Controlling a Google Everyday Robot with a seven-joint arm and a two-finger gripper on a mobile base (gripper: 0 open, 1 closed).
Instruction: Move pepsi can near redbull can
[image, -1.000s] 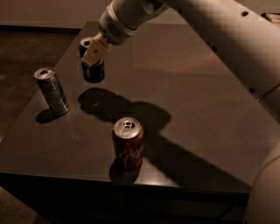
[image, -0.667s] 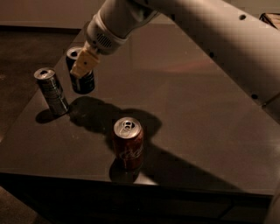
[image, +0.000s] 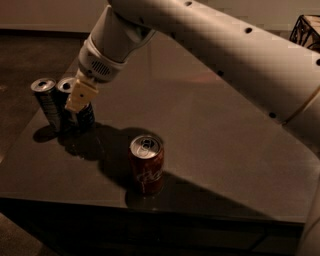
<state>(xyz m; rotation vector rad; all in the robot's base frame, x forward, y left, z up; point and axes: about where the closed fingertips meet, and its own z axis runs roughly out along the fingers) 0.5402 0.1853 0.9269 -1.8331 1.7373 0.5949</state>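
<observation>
The pepsi can (image: 80, 111), dark blue with a silver top, stands at the left of the dark table, right beside the redbull can (image: 47, 102), a slim silver-grey can; the two look to be touching or nearly so. My gripper (image: 79, 97) comes down from the white arm above and is opening to let go of the pepsi can, its tan finger (image: 80, 94) lying across the can's upper front. The can's lower end is at or just above the tabletop; I cannot tell which.
A red-brown cola can (image: 146, 163) stands nearer the front, right of the pair. The table's left edge (image: 22, 135) runs close to the redbull can. The big white arm (image: 225, 55) spans the upper right. A dark wire object (image: 306, 29) sits far right.
My gripper has carried the pepsi can left and downward, from well right of the redbull can to right beside it. The redbull can has shifted slightly left; the cola can has not moved.
</observation>
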